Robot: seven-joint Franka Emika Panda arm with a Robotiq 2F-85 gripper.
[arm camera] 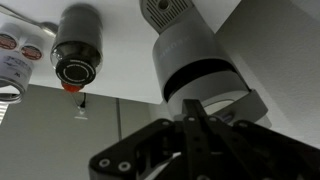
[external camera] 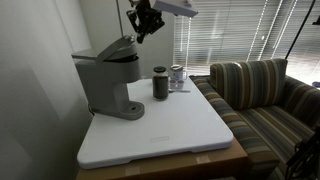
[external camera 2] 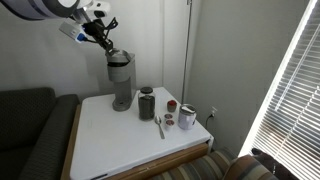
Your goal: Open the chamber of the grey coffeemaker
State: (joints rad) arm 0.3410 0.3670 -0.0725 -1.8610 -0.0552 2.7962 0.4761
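Note:
The grey coffeemaker (external camera: 105, 82) stands at the back of the white table (external camera: 170, 135); it shows in both exterior views (external camera 2: 121, 85). Its chamber lid (external camera: 120, 48) is raised, tilted up above the overhanging head. In the wrist view I look down on the chamber (arm camera: 192, 55). My gripper (external camera: 141, 33) hangs just above the head's front end, apart from it, also seen in an exterior view (external camera 2: 104, 42). In the wrist view its fingers (arm camera: 200, 110) are pressed together and hold nothing.
A dark cylindrical canister (external camera: 160, 83) (external camera 2: 147, 103) (arm camera: 77, 55) stands beside the coffeemaker. A jar (external camera: 177, 75), a spoon (external camera 2: 160, 126) and small containers (external camera 2: 187, 117) lie further along. A striped sofa (external camera: 265, 95) borders the table, with window blinds (external camera: 230, 30) behind.

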